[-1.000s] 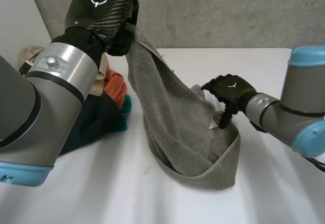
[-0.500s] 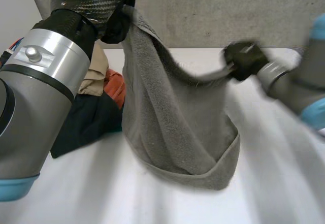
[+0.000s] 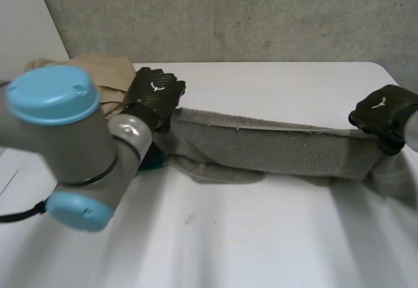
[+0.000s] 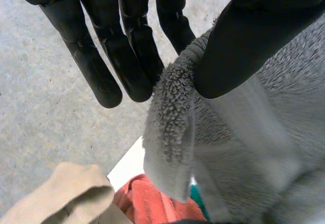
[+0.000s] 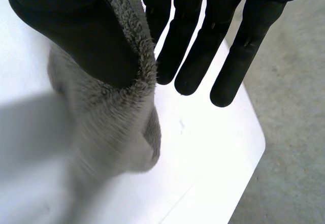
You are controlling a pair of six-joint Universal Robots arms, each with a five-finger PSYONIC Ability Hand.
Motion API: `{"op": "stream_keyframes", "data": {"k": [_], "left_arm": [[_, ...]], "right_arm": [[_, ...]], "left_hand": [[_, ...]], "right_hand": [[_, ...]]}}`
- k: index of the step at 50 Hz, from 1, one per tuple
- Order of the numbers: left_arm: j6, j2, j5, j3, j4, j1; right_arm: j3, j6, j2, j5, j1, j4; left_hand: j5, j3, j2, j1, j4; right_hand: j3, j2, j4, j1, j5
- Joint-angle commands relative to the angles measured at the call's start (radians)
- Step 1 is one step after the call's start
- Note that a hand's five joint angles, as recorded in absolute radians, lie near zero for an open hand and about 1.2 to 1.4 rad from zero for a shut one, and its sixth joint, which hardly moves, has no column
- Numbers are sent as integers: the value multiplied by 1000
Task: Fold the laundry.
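Left of the grey towel, a pile of other laundry lies mostly hidden behind the left arm: one beige piece, one orange, a sliver of teal, perhaps more. The left hand pinches the towel's left end between thumb and straight fingers. The single towel stretches across the white table between the two hands. At its right end the right hand pinches it likewise; below that hand the cloth is hard to make out. Behind the towel stands a concrete wall.

wall: grey speckled concrete, behind table | table: white, plain top, rounded corner | far left: pale panel beside wall
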Motion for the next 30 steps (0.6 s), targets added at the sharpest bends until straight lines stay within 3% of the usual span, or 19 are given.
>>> {"op": "stream_keyframes", "data": {"k": [1,5,6,9,12,16,22,30], "left_arm": [[108,-173,-1,343,51,9],[151,-229,-1,581,169,16],[151,-236,-3,633,213,21],[150,-235,-6,707,335,45],[147,-229,-7,700,421,67],[104,-213,-9,614,400,55],[32,-89,5,318,375,58],[22,-43,2,-27,378,70]], "right_arm": [[-244,-21,221,114,54,-207],[-390,-1,264,120,60,-495],[-404,25,261,120,60,-655],[-383,70,240,116,62,-907],[-340,87,209,108,62,-1002],[-246,95,178,51,74,-955],[-134,105,172,24,87,-775],[-19,269,186,-13,54,-562]], "left_hand": [[255,202,198,249,197],[255,202,198,249,197],[255,202,198,249,197],[255,202,198,249,197],[255,202,198,249,197],[255,202,198,249,197],[255,202,198,249,197],[255,202,198,249,197]], "right_hand": [[210,219,200,265,234],[210,219,200,265,234],[210,219,200,265,234],[210,219,200,265,234],[210,219,200,265,234],[210,219,200,265,234],[210,219,200,265,234],[210,219,200,265,234]]}}
